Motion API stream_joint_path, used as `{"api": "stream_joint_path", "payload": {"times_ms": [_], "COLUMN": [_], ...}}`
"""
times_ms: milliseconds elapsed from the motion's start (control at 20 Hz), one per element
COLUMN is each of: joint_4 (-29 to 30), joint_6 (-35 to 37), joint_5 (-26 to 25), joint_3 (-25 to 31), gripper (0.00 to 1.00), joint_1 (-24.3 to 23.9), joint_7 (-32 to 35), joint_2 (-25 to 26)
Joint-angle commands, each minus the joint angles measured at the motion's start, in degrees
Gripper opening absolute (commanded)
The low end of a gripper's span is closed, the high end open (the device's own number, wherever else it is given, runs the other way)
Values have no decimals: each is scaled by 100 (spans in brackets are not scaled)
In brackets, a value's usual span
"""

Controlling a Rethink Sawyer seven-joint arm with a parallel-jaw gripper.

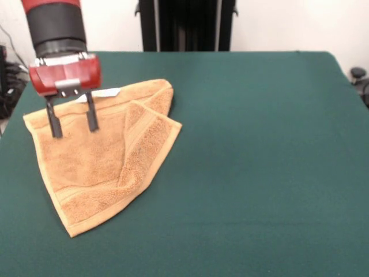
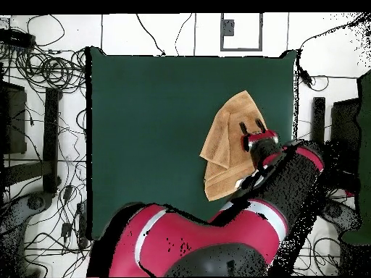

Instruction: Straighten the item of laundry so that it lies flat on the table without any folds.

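The item of laundry (image 1: pixel 98 167) is a golden-tan terry towel lying on the left part of the dark green table (image 1: pixel 259 161). Its right side is folded over onto itself, with a border band running along the flap. A small white tag (image 1: pixel 106 92) shows at its far edge. My gripper (image 1: pixel 73 123) hangs over the towel's far left part, its two dark fingers (image 1: pixel 55 124) spread apart with nothing between them. In the overhead view the towel (image 2: pixel 224 145) lies near the table's right edge and the gripper (image 2: pixel 251 129) sits at its right side, the arm covering part of the cloth.
The table's left edge (image 1: pixel 14 115) runs close beside the towel. Cables (image 2: pixel 43 72) and stands lie on the floor around the table. A dark post (image 1: pixel 187 26) stands behind the far edge.
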Motion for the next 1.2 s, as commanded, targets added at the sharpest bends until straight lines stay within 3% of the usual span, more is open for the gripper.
{"api": "stream_joint_path", "payload": {"times_ms": [50, 150, 350, 500, 650, 900, 1100, 1200], "joint_4": [821, 864, 1017, 1131, 1268, 1626, 1768, 1785], "joint_6": [332, 254, 382, 178, -90, -78, 28, 60], "joint_5": [-1134, -1155, -1276, -1601, -1643, -925, -248, -189], "joint_3": [-83, 32, 204, 286, 559, 1188, 1546, 1581], "gripper": [100, 100, 100, 100, 100, 100, 100, 100], "joint_1": [292, 203, 228, 327, 211, -327, -696, -726], "joint_7": [2216, 1879, 1955, 3201, 3818, 4020, 3531, 3467], "joint_2": [440, 399, 421, 566, 487, 122, -39, -70]}}
